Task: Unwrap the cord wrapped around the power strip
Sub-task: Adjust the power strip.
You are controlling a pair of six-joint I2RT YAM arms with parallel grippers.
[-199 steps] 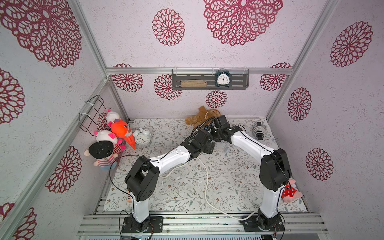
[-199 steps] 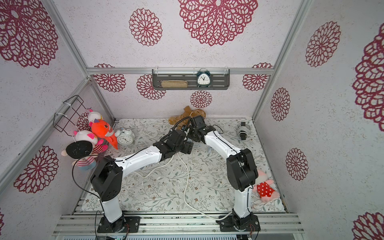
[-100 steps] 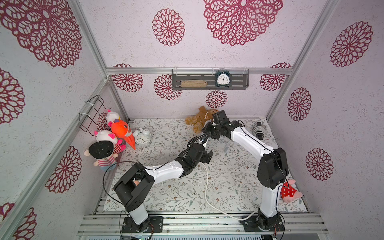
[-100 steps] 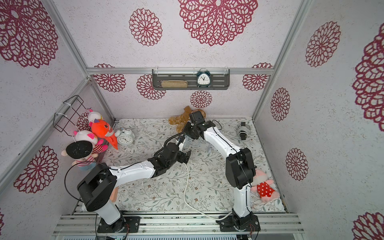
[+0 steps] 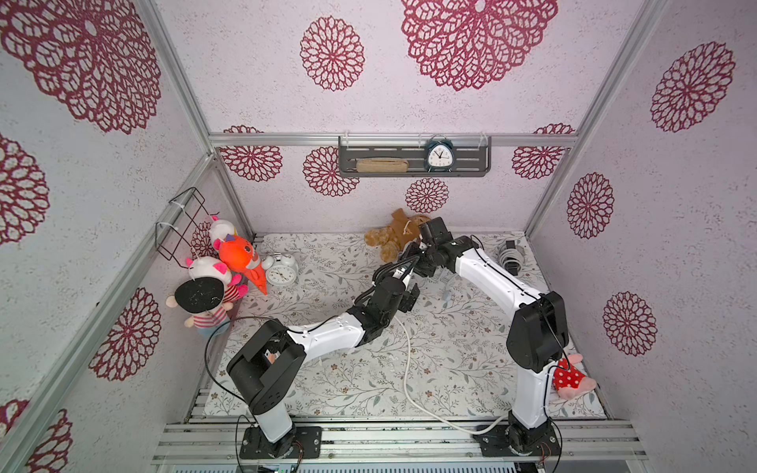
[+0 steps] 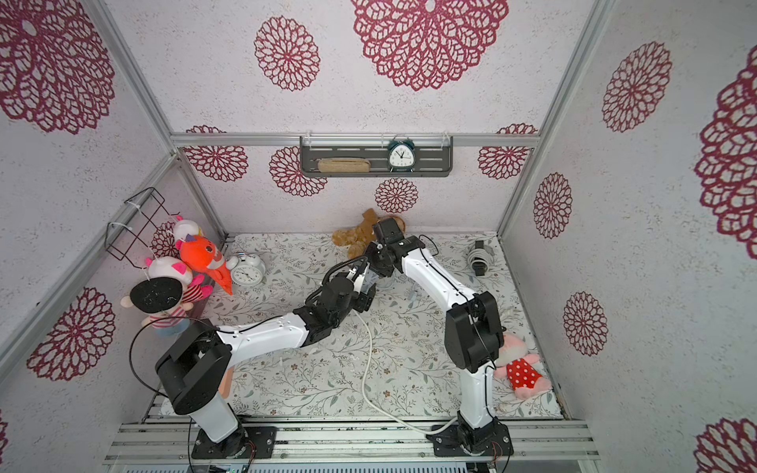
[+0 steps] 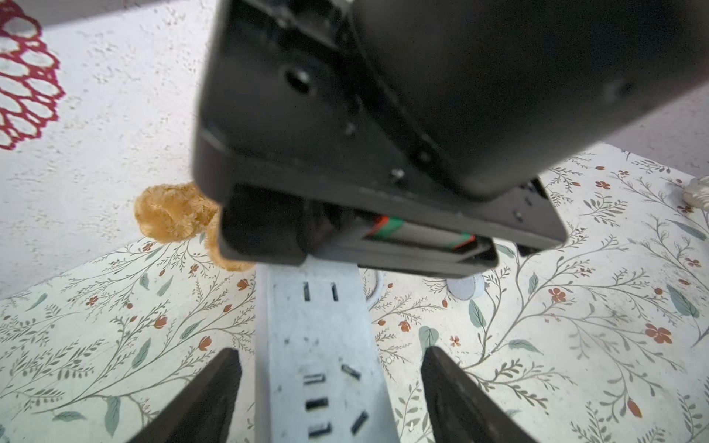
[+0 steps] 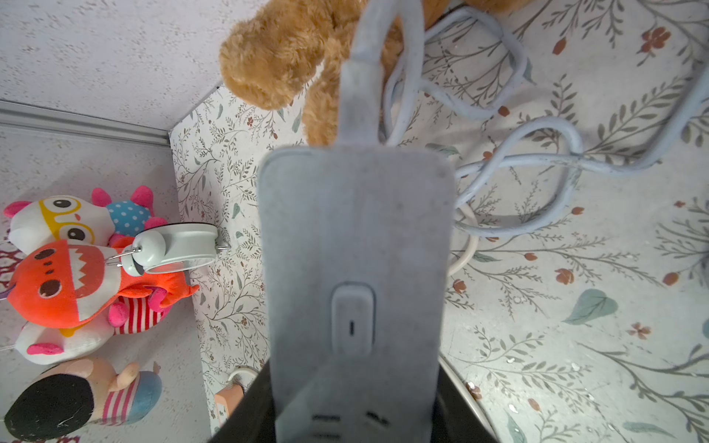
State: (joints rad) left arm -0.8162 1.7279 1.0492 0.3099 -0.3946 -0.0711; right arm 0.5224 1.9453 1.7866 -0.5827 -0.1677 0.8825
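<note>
My right gripper (image 8: 353, 414) is shut on the grey-white power strip (image 8: 353, 249), one jaw on each long side, just below its switch. The cord (image 8: 514, 161) leaves the strip's far end and lies in loose loops on the floral mat. No turn of it crosses the face I see. My left gripper (image 7: 330, 353) is open and straddles the strip's socket end (image 7: 314, 345), with a gap at each finger. In both top views the two grippers (image 5: 409, 293) (image 6: 377, 266) meet near the back middle. The cord (image 5: 405, 360) trails from there to the front edge.
A brown teddy (image 5: 393, 237) lies just behind the grippers. An alarm clock (image 5: 282, 270) and several plush toys (image 5: 229, 262) stand at the left wall. A coiled cable (image 5: 510, 256) sits at the back right, a red dotted plush (image 5: 571, 379) by the right arm's base.
My left gripper has drawn back from the right gripper toward the front along the strip. The right gripper has kept its hold and shifted slightly toward the back.
</note>
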